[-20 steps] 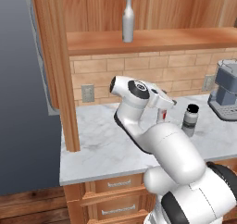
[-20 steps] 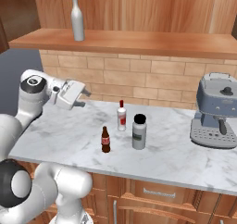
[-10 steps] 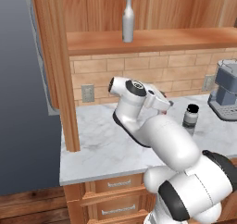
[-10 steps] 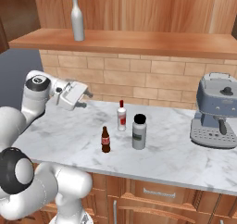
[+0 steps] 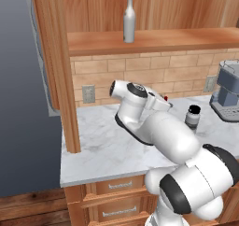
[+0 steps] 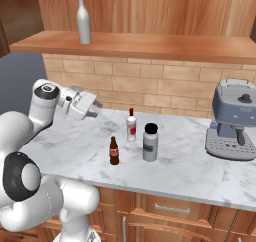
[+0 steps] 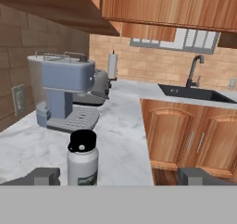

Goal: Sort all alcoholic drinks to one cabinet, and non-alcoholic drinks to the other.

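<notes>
Overhead, cabinet (image 5: 154,5): reddish-brown wood, open, running above the counter; door (image 5: 56,66) swung out at the left edge in the left base view.
Shelf (image 6: 150,46): floor of that cabinet, bearing the grey bottle near its left end.
Counter (image 6: 180,171): white marble, brick wall behind, wooden drawers below.
Arm (image 5: 158,131): white, bent low over the counter, reaching forward toward the bottles.
Coffee machine (image 6: 235,123): blue-grey, at the right of the counter, well apart from the bottles; seen again in the hand view (image 7: 62,96) behind the capped bottle.
Sink (image 7: 192,92): dark, with a curved tap, on the far stretch of counter in the hand view.
Gripper (image 6: 95,108): held above the counter left of the bottles, jaws spread fully wide, nothing between them; finger tips (image 7: 44,176) low in the hand view, one to each side of the capped bottle but short of it.
Grey bottle (image 6: 83,26): tall, wine-shaped, upright on the shelf; same bottle in the left base view (image 5: 129,20).
Capped bottle (image 6: 150,142): short, grey, black cap, upright on the counter just right of the white bottle; nearest thing ahead in the hand view (image 7: 82,158).
White bottle (image 6: 131,126): slim, red cap, upright on the counter, between the gripper and the capped bottle.
Cola bottle (image 6: 114,151): small, dark brown, red label, upright on the counter, in front of the white bottle and nearer the counter's edge.
</notes>
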### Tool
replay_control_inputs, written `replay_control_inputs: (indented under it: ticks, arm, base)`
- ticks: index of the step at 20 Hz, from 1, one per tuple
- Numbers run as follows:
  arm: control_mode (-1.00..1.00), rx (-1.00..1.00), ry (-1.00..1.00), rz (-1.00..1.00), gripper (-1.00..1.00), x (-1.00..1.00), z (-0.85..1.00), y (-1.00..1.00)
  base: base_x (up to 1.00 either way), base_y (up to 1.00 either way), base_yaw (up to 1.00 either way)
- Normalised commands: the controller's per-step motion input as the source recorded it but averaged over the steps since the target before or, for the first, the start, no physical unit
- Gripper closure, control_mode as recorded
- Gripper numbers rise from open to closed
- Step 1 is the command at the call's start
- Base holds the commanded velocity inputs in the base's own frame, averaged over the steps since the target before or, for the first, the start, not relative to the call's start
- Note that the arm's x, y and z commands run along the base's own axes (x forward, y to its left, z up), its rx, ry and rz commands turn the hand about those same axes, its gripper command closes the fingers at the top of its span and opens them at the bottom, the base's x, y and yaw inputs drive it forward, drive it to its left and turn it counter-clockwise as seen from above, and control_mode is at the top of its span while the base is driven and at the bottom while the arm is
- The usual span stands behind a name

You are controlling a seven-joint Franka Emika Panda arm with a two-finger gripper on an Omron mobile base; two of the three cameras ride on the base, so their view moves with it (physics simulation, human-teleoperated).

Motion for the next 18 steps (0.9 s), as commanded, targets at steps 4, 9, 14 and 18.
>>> replay_control_inputs:
  ticks: [4,9,14,18]
  arm:
    - [-1.0,0.03,0.03,0.15,-1.0,0.17,-0.24,-0.13]
    - [-1.0,0.05,0.0,0.1,-1.0,0.26,-0.22,-0.01]
    - [-1.0,0.06,0.0,0.02,-1.0,0.17,-0.07,0.0]
    - [-1.0,0.03,0.0,0.0,-1.0,0.02,0.0,0.0]
  base:
    - [0.0,0.0,0.0]
    - [0.0,0.0,0.0]
    - [0.0,0.0,0.0]
    - [0.0,0.0,0.0]
